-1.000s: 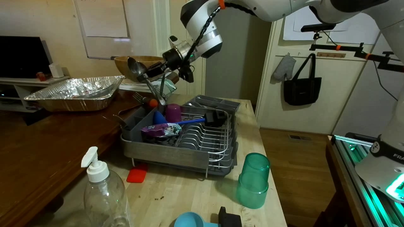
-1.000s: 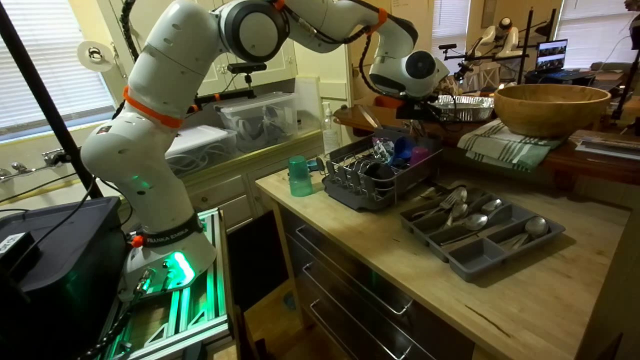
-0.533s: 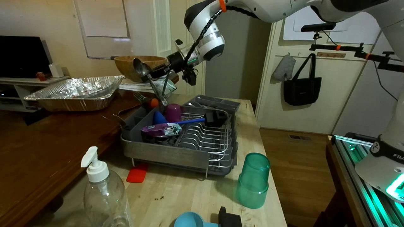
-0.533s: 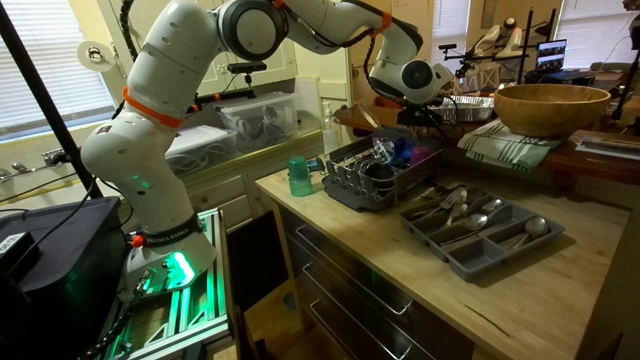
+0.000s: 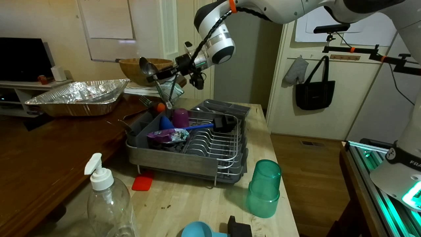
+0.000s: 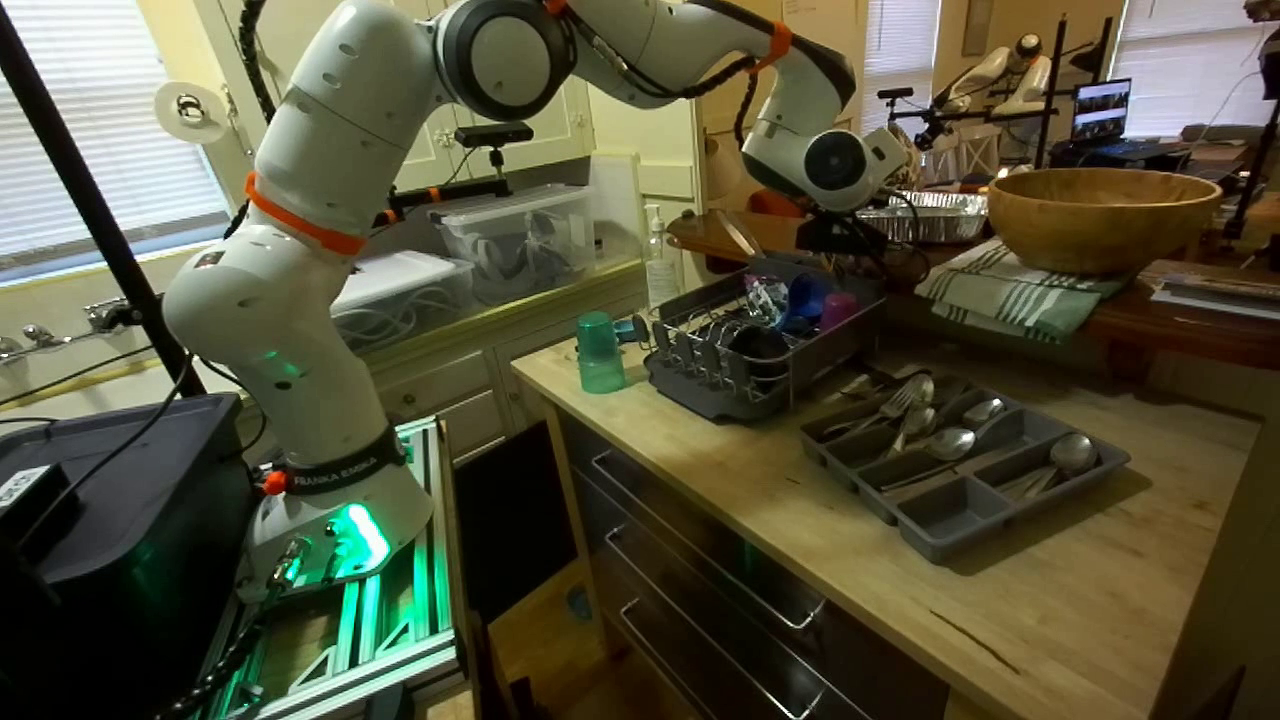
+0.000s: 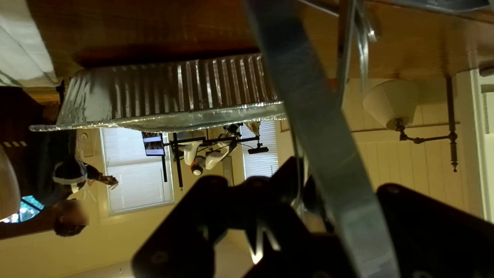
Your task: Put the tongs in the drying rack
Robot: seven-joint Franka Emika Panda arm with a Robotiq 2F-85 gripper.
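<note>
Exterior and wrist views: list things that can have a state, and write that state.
gripper, shut on the tongs
tongs, held, tilted
drying rack, partly loaded
drawers, shut
pump bottle, upright
green cups, apparently upside down
wooden bowl, open side up
foil pan, uncovered
television, dark
laptop, open, lit
black bag, hanging
base light, glowing green

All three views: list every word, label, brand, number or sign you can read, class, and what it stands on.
"FRANKA EMIKA": on the black band of the robot arm.
"FRA", cut off by a picture edge: the same band.
Too small or blurred to read: the white label on a black box; anything on the black bag, laptop screen or purple packet.
Wrist view: nothing readable.
</note>
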